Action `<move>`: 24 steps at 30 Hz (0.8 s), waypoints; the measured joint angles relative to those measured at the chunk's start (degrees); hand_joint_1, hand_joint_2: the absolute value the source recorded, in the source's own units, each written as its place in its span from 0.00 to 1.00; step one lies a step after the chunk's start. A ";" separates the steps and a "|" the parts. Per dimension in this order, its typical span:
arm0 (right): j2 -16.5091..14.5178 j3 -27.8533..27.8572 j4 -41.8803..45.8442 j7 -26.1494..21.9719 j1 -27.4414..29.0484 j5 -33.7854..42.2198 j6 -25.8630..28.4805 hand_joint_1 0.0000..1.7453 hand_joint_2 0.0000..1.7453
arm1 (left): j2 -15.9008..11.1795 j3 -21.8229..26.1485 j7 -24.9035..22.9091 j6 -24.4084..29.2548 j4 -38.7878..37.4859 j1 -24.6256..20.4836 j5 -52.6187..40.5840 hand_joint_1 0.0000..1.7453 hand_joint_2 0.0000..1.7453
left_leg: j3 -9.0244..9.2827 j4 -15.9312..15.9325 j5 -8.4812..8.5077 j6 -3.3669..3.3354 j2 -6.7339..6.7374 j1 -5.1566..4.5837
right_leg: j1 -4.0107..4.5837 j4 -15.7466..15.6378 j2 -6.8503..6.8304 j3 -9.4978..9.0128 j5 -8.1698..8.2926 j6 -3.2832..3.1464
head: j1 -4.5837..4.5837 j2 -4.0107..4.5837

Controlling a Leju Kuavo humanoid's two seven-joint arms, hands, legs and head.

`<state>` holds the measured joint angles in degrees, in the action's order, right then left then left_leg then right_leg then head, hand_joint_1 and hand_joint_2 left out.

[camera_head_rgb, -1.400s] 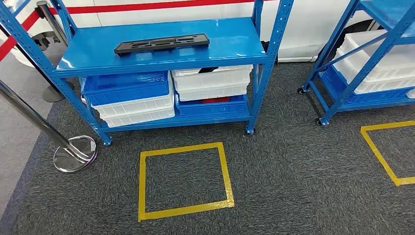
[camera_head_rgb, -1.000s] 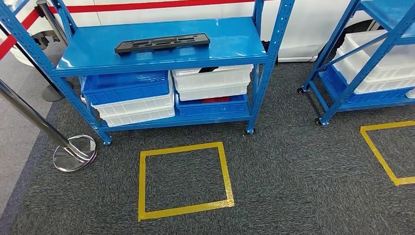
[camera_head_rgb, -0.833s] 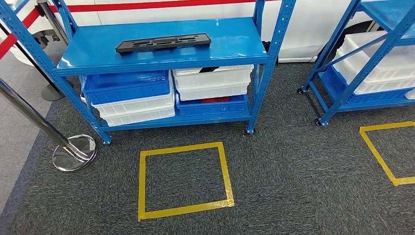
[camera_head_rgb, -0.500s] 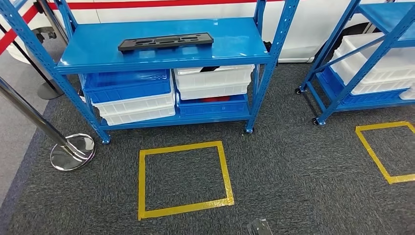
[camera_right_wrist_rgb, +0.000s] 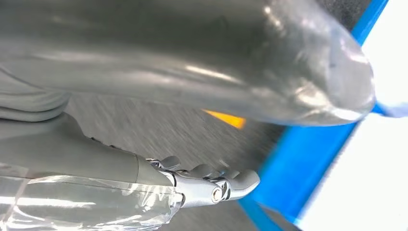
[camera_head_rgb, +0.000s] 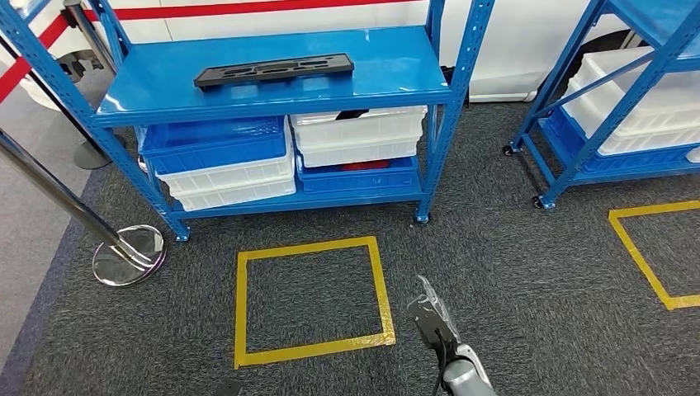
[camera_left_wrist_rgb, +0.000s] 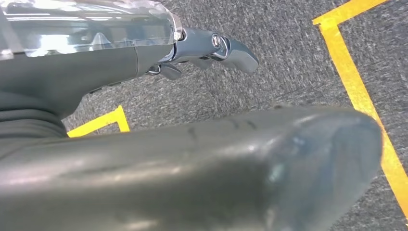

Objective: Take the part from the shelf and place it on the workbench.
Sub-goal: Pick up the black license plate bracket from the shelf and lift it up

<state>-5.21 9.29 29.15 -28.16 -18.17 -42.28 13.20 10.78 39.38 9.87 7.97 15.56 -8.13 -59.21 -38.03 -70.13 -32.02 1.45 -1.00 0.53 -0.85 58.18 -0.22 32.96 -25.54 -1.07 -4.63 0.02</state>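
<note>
Part, a long, flat black plate, lies stiff and likely light on the shelf; grip both ends, since your right hand and left hand hold nothing, fingers loosely extended.

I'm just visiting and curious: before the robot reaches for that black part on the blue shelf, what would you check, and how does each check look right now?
1. Black part lies flat on the shelf top: ok.
2. Nothing on top of the part: ok.
3. Right hand holds nothing: ok.
4. Left hand holds nothing: ok.
5. Hands near the part: not ok, right hand low over the carpet.
6. Workbench ready: cannot tell.
</note>
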 joint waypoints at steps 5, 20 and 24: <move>1.53 -5.53 5.07 1.75 -2.33 -6.05 2.49 0.00 0.00 | 0.37 1.40 -0.24 -0.10 -0.59 -0.37 -2.22 0.00 0.00 | 1.09 3.57 4.49 -0.14 0.70 0.17 | 0.15 0.20 -1.03 -0.17 -0.22 0.21 | 0.01 0.00; 7.73 -23.97 20.83 8.74 -8.22 -24.79 9.83 0.00 0.00 | 1.46 4.16 -1.54 -0.23 -1.79 -1.74 -7.86 0.00 0.00 | 4.95 12.18 7.26 -3.51 -0.16 -0.84 | 0.15 9.89 0.05 5.58 -2.03 2.29 | 0.02 0.00; 9.03 -29.22 24.98 10.64 -10.44 -29.42 11.86 0.00 0.00 | 1.84 4.91 -1.89 -0.13 -2.07 -2.14 -9.33 0.00 0.00 | 4.69 11.90 6.79 -2.69 -0.40 -1.08 | 0.80 0.62 0.51 1.55 0.61 1.32 | 0.01 0.00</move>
<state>3.82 -19.92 54.13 -17.52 -28.61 -71.70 25.06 12.61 44.29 7.98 7.85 13.49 -10.27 -68.54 -33.33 -58.23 -25.23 -1.24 -1.40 -0.55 -0.05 58.80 0.29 34.52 -24.93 0.25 -4.62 0.02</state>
